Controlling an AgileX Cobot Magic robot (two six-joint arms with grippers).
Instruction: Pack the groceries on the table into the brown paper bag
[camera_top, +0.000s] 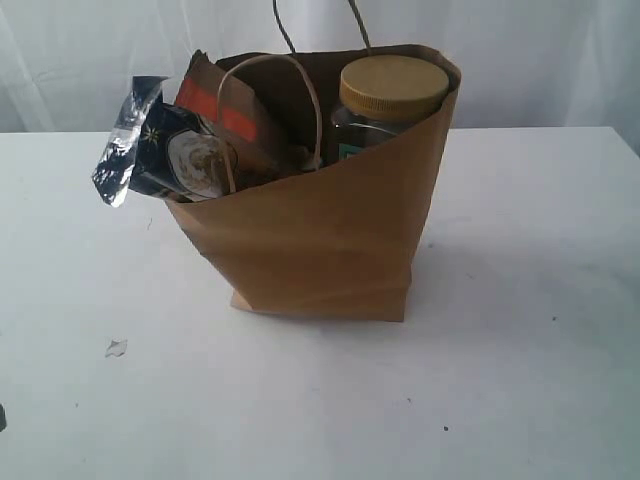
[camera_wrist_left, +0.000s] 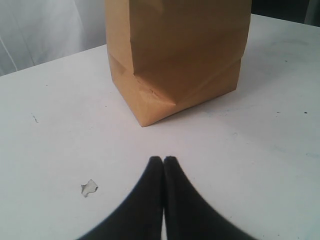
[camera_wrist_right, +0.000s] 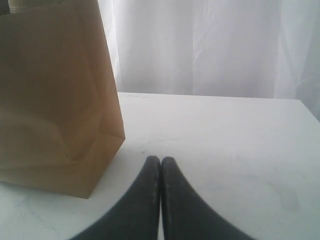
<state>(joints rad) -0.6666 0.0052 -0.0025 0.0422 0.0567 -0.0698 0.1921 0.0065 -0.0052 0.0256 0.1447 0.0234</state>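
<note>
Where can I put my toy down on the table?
The table is bare between the bag and its right edge, and all along the front, apart from one little scrap front-left. The bag's mouth is crowded: jar, pouch and packet fill it.

Left gripper: both black fingers pressed flat together along their inner edges right down to the rounded tips, nothing pinched between them, tips aimed straight ahead of the wrist. Right gripper: same pose, the two dark fingers closed tip to tip with only a thin seam showing between them, also empty. On both, the fingers flare wide near the wrist and taper to a narrow paired point in the middle of each wrist view.
</note>
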